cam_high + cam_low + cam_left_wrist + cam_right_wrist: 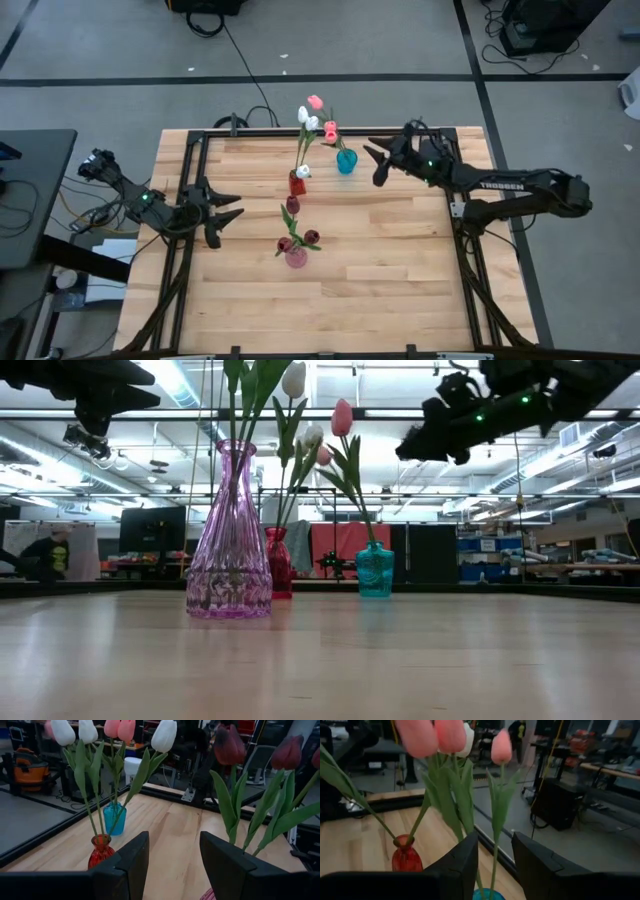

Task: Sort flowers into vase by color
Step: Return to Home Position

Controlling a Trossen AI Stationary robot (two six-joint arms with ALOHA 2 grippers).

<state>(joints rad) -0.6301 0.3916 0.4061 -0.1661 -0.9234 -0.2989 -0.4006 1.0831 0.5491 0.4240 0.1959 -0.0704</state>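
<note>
Three vases stand mid-table. The red vase (298, 183) holds white tulips (307, 118) by their stems. The teal vase (346, 161) holds pink tulips (330, 129). The nearer pink glass vase (296, 257) holds dark maroon tulips (292, 204). My left gripper (232, 207) is open, raised to the left of the pink vase and pointing between it and the red vase. My right gripper (375, 166) is open, raised just right of the teal vase. In the right wrist view a pink tulip's stem (495, 847) shows between the fingers (466, 862), farther off and apart from them.
A black frame (190, 190) runs around the wooden table top (380, 290). The near half of the table in front of the pink vase (229, 535) shows bare wood. Cables and dark equipment lie on the floor beyond the far edge. A person (48, 555) stands far back in the room.
</note>
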